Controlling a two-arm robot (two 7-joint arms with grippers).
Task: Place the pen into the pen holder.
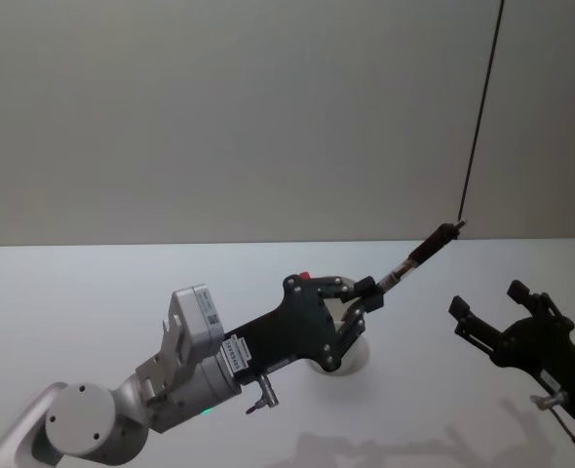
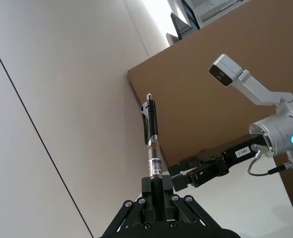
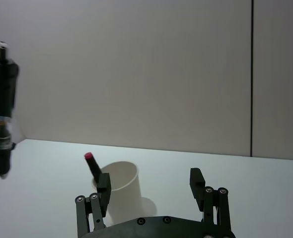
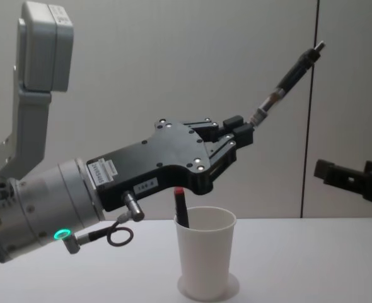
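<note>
While our left hand [image 4: 241, 134] clamped the pen [image 4: 285, 77], tilted high above the cup [image 4: 205, 255], and our right hand [image 1: 487, 302] hung open nearby, we judged the pen next needed upending and lowering in.

pen [image 4: 287, 79] [image 4: 181, 209]: two; pen holder [image 4: 205, 262]: one; hand [image 4: 239, 136] [image 1: 487, 298]: two

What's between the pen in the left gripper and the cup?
Nothing visible. The left gripper holds the pen tilted above the cup; a red-tipped marker leans inside at its rim. The right gripper sits open, aside.
</note>
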